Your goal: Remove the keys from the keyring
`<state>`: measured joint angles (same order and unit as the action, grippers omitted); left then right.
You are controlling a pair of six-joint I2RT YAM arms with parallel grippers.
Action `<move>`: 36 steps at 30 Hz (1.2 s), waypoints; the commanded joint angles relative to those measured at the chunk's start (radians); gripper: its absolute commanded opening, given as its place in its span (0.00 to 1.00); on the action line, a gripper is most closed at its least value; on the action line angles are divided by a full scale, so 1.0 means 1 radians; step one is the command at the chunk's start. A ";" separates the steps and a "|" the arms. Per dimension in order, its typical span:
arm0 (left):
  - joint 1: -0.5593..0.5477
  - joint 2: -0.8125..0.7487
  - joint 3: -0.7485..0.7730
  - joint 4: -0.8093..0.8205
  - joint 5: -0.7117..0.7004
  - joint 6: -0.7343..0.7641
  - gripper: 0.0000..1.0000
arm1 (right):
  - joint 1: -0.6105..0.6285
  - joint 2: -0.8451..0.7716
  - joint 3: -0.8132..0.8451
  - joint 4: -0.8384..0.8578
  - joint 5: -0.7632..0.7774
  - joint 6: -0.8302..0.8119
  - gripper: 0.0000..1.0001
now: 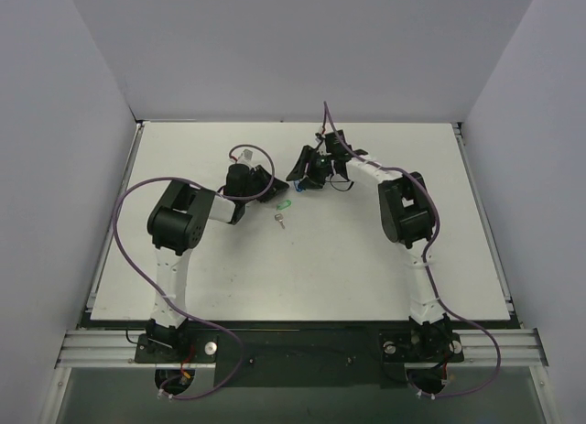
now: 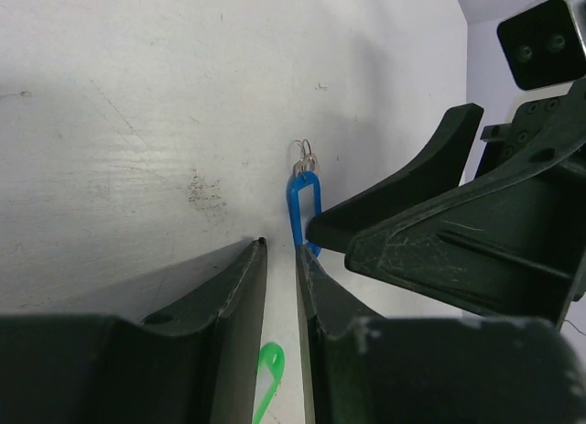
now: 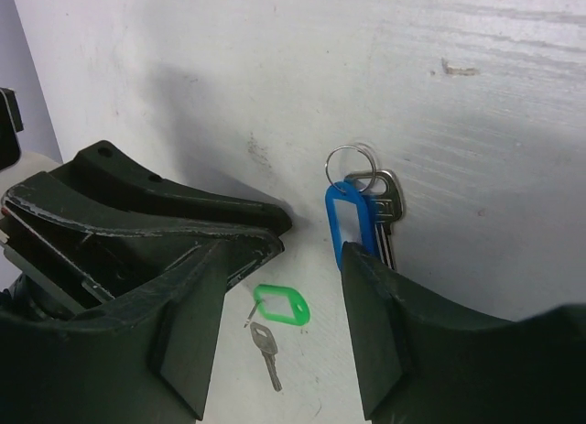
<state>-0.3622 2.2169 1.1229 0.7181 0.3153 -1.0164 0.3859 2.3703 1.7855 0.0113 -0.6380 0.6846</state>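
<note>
The blue key tag (image 3: 348,218) lies on the white table with its thin ring (image 3: 346,158) and the silver keys (image 3: 392,202) tucked beside and partly under it. My right gripper (image 3: 316,245) is half open, low over the table, and its right fingertip (image 3: 359,259) rests on the tag's near end. In the left wrist view the blue tag (image 2: 303,209) lies just beyond my left gripper (image 2: 279,247), whose jaws stand a narrow gap apart with nothing between them. Its right fingertip (image 2: 307,256) is at the tag's end.
A green tag (image 3: 282,307) lies near a separate silver key (image 3: 265,349), just in front of the grippers; both show in the top view, the green tag (image 1: 285,205) and the key (image 1: 280,221). Both grippers (image 1: 286,182) meet at the table's middle back.
</note>
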 commanded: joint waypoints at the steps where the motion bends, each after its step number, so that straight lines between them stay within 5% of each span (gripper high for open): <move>1: 0.002 0.018 0.028 0.049 0.016 -0.013 0.29 | -0.018 -0.019 -0.012 0.038 -0.023 -0.007 0.48; 12: 0.006 0.027 0.060 0.020 0.022 0.004 0.28 | -0.051 -0.069 -0.080 0.332 -0.169 0.176 0.49; 26: 0.006 0.052 0.100 0.007 0.028 -0.004 0.27 | -0.065 -0.019 -0.023 0.081 -0.042 -0.014 0.48; 36: 0.003 0.095 0.132 -0.005 0.036 -0.014 0.25 | -0.025 -0.010 -0.032 0.104 -0.068 -0.027 0.48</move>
<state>-0.3599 2.2868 1.2217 0.7074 0.3393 -1.0348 0.3397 2.3711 1.7226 0.1143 -0.6895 0.6796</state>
